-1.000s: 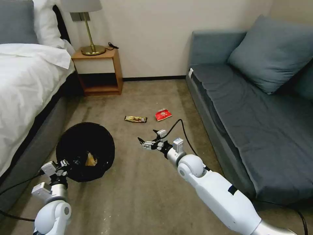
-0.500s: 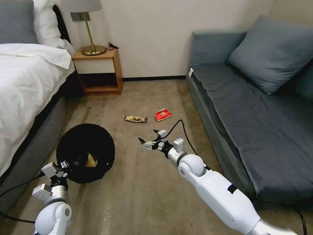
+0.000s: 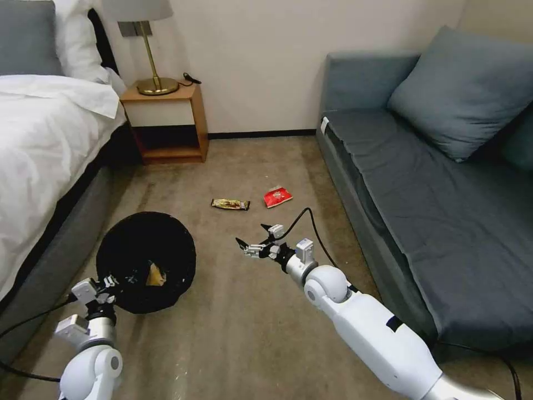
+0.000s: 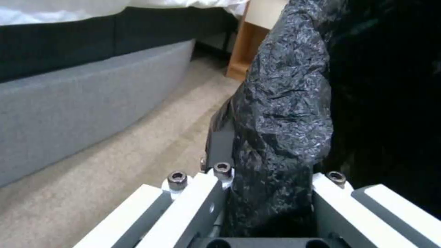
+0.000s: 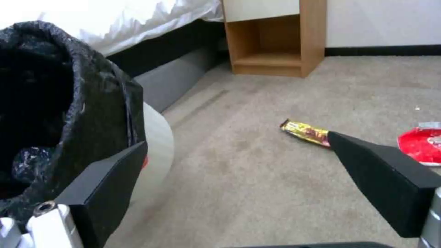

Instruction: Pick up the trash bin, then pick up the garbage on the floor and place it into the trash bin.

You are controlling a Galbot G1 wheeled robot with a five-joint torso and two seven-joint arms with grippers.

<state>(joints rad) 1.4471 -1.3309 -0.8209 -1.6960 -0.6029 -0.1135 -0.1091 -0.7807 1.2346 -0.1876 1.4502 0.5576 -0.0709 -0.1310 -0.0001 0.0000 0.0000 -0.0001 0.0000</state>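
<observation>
Carpeted floor (image 3: pixel 250 311) runs between a bed (image 3: pixel 39 144) on the left and a grey-blue sofa (image 3: pixel 433 211) on the right, with a wooden nightstand (image 3: pixel 166 119) and a brass lamp (image 3: pixel 150 50) against the far wall.

Trash bin (image 3: pixel 145 260): near left, beside the bed base, lined with a crinkly black bag. Its mouth tilts toward the camera. 1 tan crumpled item (image 3: pixel 154 274) lies inside.

Left gripper (image 3: pixel 105 286): at the near rim of the trash bin. The left wrist view shows its jaws pinching the bag-covered rim (image 4: pixel 280 137), 1 jaw on each side of the rim.

Right gripper (image 3: pixel 254 239): held above the carpet at the centre of the room, to the right of the trash bin and apart from it. Its jaws are spread wide with nothing between them. In the right wrist view the 2 black fingertips (image 5: pixel 105 179) frame the floor beyond.

Garbage on the floor, 2 pieces: a gold-brown bar wrapper (image 3: pixel 230 204) and a red snack packet (image 3: pixel 277 195). Both lie flat on the carpet beyond the right gripper, toward the far wall. The red snack packet is just to the right of the gold-brown bar wrapper, not touching it. Neither piece is in contact with either gripper.
</observation>
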